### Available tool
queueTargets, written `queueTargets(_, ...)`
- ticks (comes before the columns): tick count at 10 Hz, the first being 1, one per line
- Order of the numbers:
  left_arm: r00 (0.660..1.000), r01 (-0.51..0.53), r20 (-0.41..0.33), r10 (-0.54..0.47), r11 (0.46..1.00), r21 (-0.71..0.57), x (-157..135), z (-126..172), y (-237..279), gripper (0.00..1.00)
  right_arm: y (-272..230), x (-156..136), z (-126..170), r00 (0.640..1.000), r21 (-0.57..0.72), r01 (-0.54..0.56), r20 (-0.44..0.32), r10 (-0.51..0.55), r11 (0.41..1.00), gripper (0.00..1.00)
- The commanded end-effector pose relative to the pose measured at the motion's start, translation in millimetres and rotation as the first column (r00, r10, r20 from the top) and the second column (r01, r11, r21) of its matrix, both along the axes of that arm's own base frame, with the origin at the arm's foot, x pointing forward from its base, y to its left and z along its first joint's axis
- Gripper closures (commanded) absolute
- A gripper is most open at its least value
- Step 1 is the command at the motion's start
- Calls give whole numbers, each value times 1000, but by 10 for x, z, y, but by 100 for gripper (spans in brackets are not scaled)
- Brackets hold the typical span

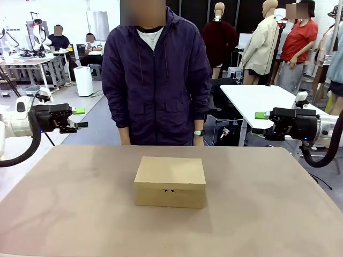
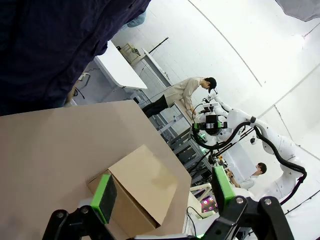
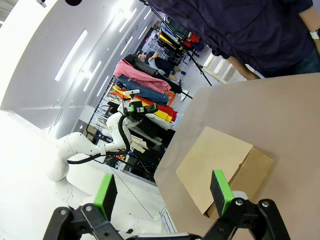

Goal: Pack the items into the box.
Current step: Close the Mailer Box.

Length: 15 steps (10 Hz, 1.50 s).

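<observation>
Closed box (image 1: pixel 170 181) mid-table, person (image 1: pixel 156 75) standing just behind

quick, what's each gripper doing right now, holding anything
Left gripper: open, holding nothing, raised at the table's left side.
Right gripper: open, holding nothing, raised at the table's right side.

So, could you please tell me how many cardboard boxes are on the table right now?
1: a small rectangular brown cardboard box, lid shut, at the middle of the tan table.
</observation>
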<state>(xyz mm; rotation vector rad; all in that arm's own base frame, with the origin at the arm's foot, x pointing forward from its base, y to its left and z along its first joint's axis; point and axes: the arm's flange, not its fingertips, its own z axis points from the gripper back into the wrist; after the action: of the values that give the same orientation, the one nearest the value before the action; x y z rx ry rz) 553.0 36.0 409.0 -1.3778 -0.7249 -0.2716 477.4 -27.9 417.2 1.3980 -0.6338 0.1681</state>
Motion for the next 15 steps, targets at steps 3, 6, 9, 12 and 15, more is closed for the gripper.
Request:
queueTargets(3,1000,1,0,-1,1000,10,-24,23,10,0,28,16,46,1000,0,6,9,-6,1000,0)
queueTargets(6,1000,1,0,-1,1000,10,-24,23,10,0,28,16,46,1000,0,6,9,-6,1000,0)
queueTargets(9,1000,1,0,-1,1000,10,-24,23,10,0,28,16,46,1000,0,6,9,-6,1000,0)
queueTargets(12,1000,1,0,-1,1000,10,-24,23,10,0,28,16,46,1000,0,6,9,-6,1000,0)
queueTargets(15,1000,1,0,-1,1000,10,-24,23,10,0,28,16,46,1000,0,6,9,-6,1000,0)
